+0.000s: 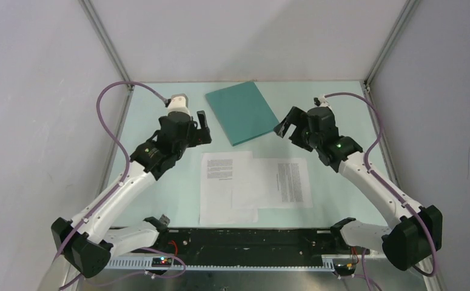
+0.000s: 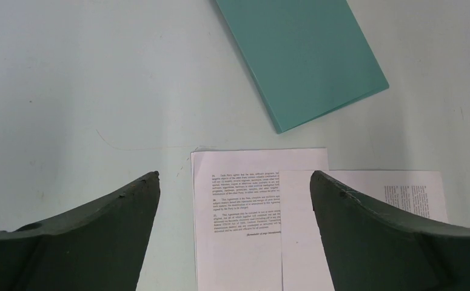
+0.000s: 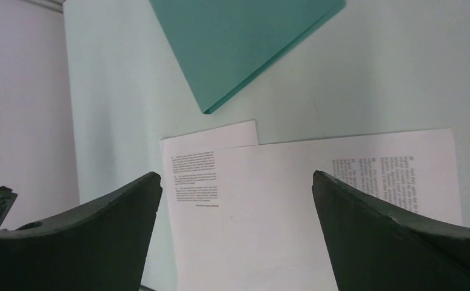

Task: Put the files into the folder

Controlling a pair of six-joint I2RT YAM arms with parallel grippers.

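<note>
Pale green table [image 1: 187, 182] (grey walls [image 1: 250, 36] around) bears folder [image 1: 242, 112] and files [image 1: 253, 182].

pale mint counter inside a plain walled enclosure

the counter [image 1: 293, 91] is seen as a smooth, pale mint surface, closed in by matt grey-white walls [image 1: 238, 36] at the back and at both sides. a slanted metal strut [image 1: 105, 42] is set at one back corner and a second strut [image 1: 389, 42] at the other. a black strip [image 1: 250, 239] is laid along the near edge, with a white slotted duct [image 1: 232, 262] just before it. a faint curved mark [image 2: 129, 145] is shown on the bare surface.
</note>
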